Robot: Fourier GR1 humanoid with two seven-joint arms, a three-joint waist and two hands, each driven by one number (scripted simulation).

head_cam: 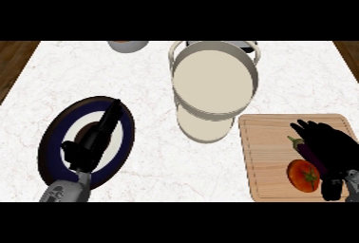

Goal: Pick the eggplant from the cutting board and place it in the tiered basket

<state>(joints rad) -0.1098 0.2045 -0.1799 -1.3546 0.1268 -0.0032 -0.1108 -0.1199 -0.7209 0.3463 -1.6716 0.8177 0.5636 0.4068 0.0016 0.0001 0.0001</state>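
Spanning view — white marble counter (147, 71) (wood floor (14, 57) beyond).

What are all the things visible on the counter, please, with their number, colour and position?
counter: one, white marble, fills the view
tiered basket: one, cream, two round tiers, upper middle
cutting board: one, light wood, lower right
eggplant: one, purple with green stem, on the board, beside the right hand
tomato: one, red, on the board below the eggplant
plate: one, dark blue rim and white inside, lower left
bowl: one, grey, top edge, cut off
left hand: one, black, fingers straight, over the plate
right hand: one, black, fingers over the eggplant; whether curled round it cannot be told
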